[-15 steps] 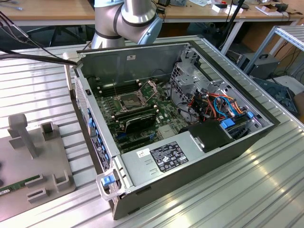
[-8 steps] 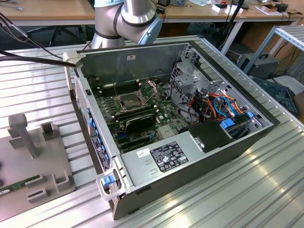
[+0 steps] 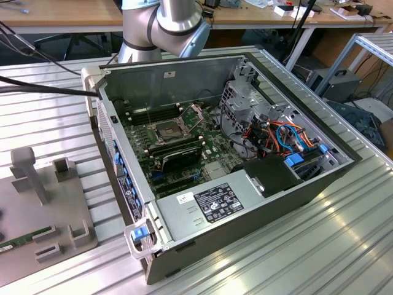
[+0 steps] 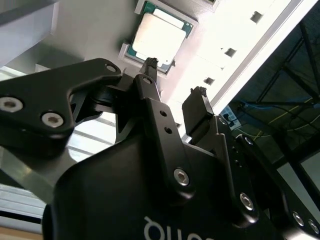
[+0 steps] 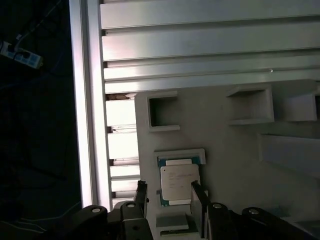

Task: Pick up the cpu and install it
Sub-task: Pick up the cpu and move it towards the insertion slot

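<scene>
The cpu is a small square chip with a pale silver face. It lies flat in a shallow grey cradle on the grey fixture plate. In both wrist views my gripper hovers open just above it. One black fingertip stands off one side of the chip and the other over its opposite edge, and nothing is held. In the exterior view the open computer case shows the dark socket on the motherboard with its metal frame hinged up.
The grey fixture plate lies on the ribbed metal table at the exterior view's left, with upright posts and empty U-shaped holders. The table's edge rail runs close beside the cradle. Memory sticks and cables crowd the case.
</scene>
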